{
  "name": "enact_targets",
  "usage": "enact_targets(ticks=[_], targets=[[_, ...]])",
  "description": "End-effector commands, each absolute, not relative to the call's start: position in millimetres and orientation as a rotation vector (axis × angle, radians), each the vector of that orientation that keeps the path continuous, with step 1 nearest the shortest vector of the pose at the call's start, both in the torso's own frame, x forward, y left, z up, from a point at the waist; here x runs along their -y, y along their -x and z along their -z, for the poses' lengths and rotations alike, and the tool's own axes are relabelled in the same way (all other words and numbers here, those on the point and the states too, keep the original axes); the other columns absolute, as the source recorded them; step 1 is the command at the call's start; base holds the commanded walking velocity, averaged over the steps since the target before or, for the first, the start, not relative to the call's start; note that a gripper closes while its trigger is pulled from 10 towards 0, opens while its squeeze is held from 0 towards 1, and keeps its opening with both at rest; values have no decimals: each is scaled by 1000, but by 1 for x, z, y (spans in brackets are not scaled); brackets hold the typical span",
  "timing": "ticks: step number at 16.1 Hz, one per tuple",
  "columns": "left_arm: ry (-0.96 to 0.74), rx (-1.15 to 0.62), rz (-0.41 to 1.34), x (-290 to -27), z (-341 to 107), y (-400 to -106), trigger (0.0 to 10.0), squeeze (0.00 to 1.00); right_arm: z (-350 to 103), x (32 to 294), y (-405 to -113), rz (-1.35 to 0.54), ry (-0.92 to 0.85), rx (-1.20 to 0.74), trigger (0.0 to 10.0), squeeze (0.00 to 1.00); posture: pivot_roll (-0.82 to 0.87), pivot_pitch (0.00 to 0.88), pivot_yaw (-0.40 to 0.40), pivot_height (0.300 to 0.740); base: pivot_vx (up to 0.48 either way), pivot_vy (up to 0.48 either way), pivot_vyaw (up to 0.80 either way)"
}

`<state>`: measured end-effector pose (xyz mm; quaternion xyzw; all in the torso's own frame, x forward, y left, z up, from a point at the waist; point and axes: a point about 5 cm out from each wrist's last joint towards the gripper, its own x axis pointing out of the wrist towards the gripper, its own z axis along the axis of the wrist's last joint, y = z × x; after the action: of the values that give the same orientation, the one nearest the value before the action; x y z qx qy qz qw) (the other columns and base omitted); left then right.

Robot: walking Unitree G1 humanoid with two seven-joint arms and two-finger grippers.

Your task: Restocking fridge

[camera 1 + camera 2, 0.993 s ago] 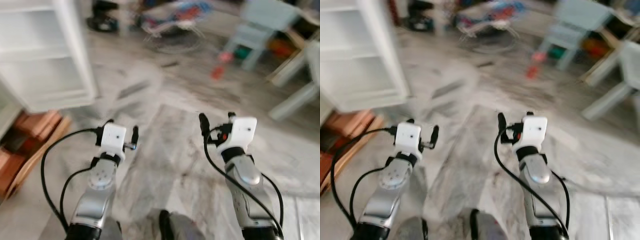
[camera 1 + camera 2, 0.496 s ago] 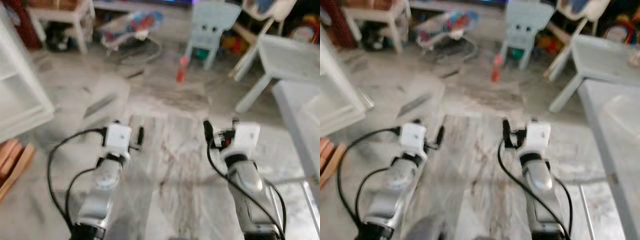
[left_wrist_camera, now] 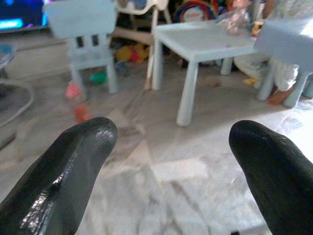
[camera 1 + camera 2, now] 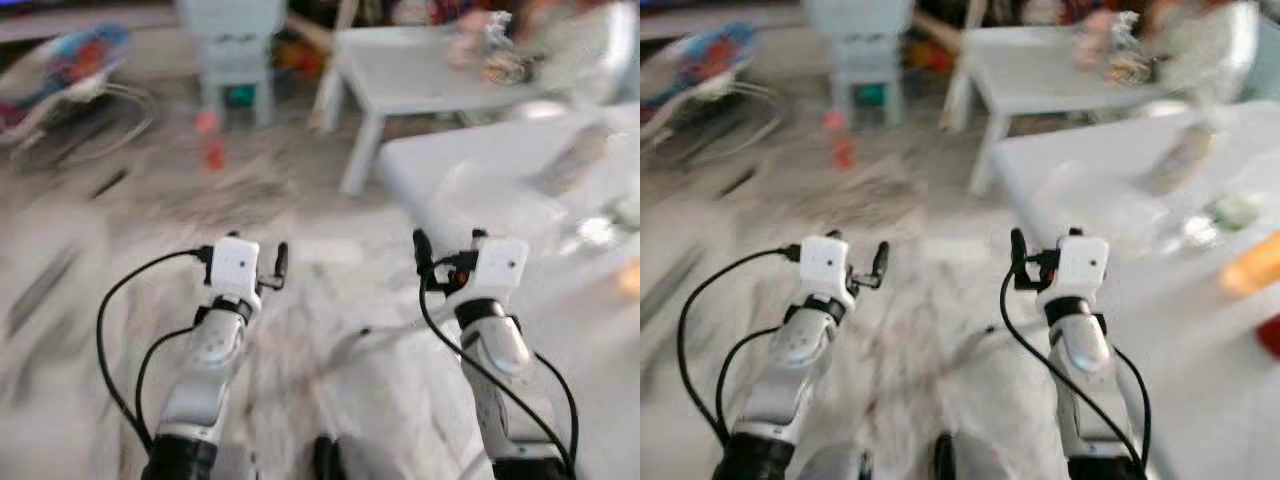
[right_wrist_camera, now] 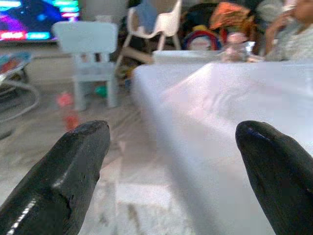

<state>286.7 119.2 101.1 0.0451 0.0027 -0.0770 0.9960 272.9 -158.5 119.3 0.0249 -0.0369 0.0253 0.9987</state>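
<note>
Transit step: left claw and right claw, both open and empty, approach the white worktop; next, select an item.

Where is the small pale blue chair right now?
The pale blue chair stands on the floor at the far side of the room in the left eye view, ahead and left of centre, beside the low white table, with small red toys in front of it.
</note>
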Motion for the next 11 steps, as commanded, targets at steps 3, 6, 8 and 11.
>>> enact_targets(ticks=[3,6,8,11], targets=[[-84,-21,125,-126,-98,-285,10000,0,-121,153,-272,-64,-54,83,10000,0,73,165,-79,740,82,427,-800],[-61,13,149,-124,-102,-285,10000,0,-120,152,-271,-67,-57,83,10000,0,73,164,-79,740,0,435,-631],[-51,33,174,-118,-105,-285,10000,0,-120,151,-272,-63,-55,84,10000,0,74,163,-79,740,0,187,0],[-47,39,179,-117,-106,-285,10000,0,-120,153,-273,-45,-49,86,10000,0,74,162,-78,740,0,0,0]])
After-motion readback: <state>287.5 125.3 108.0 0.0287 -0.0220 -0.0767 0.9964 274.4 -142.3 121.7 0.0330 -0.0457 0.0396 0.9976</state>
